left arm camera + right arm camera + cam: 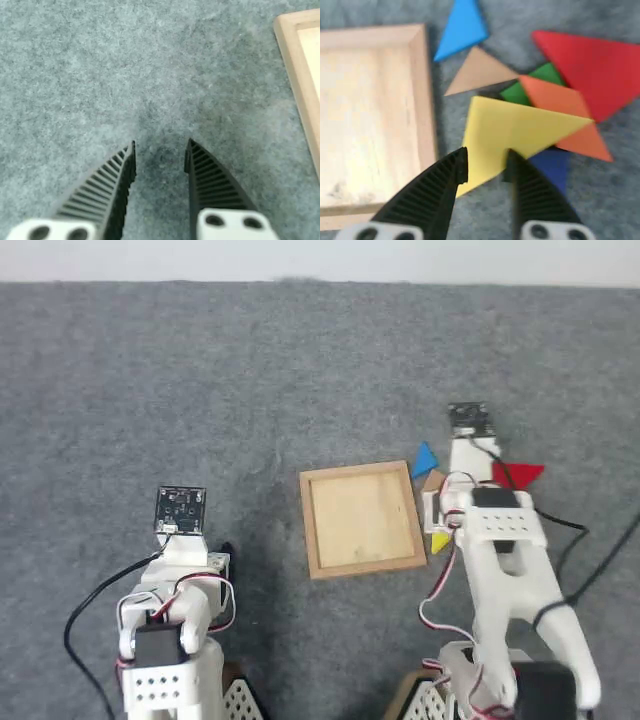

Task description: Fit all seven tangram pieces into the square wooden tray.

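Right pincer (pixel 486 161) spread a little, jaws either side of the near edge of the yellow triangle (pixel 515 130), pinching nothing; whether it touches the piece I cannot tell. Yellow lies on top of a loose heap just beside the wooden tray (pixel 422 90): green piece (pixel 520 91) and orange piece (pixel 555 100) poke out from under it, dark blue piece (pixel 550 167) below, red triangle (pixel 590 65) on the far side. Tan triangle (pixel 477 72) and light blue triangle (pixel 462 27) lie apart, near the tray rim. No piece is in the tray. Left pincer (pixel 160 150) also spread, over bare carpet (pixel 100 60), well away from the heap. Step in hand, as I judge it: take the yellow first. It is thin, so the grip likely wants the raised edge where it overhangs its neighbours, with the jaws squarely across that edge. Lift straight up to avoid dragging the green and orange along. Seat it flat into a tray corner, sides against the walls, leaving room for the red.
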Robot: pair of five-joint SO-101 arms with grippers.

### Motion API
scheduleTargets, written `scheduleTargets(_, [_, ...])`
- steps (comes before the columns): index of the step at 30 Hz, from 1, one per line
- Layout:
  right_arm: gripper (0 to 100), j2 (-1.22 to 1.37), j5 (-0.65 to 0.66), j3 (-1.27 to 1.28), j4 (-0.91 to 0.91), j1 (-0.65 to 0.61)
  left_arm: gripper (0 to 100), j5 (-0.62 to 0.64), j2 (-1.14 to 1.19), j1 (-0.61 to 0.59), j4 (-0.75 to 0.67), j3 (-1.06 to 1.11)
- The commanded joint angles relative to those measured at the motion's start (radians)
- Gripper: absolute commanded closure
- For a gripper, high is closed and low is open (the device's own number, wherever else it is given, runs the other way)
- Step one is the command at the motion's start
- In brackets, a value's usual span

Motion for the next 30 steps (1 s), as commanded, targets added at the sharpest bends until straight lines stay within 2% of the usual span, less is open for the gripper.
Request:
scheduleTargets(1, [73.6,-0.073,0.014,-0.054,0.028,-0.007,85,-0.008,-0.011,0.008,0.006,-0.012])
scheduleTargets(4, [72.7,-0.058,0.011,-0.084,0.031,-0.031,85,-0.008,-0.011,0.005,0.006,-0.012])
scheduleTargets(7, [72.5,-0.005,-0.051,-0.126,0.033,-0.028,85,-0.009,-0.011,0.008,0.006,-0.012])
scheduleTargets(15, [72.4,0.262,-0.103,-0.292,0.038,-0.039,85,-0.009,-0.011,0.006,0.006,-0.012])
scheduleTargets(26, [72.4,0.538,-0.091,-0.446,0.059,-0.036,85,-0.009,-0.011,0.006,0.006,-0.012])
scheduleTargets(30, [72.5,0.579,-0.035,-0.466,0.122,-0.038,85,-0.009,-0.011,0.006,0.006,-0.012])
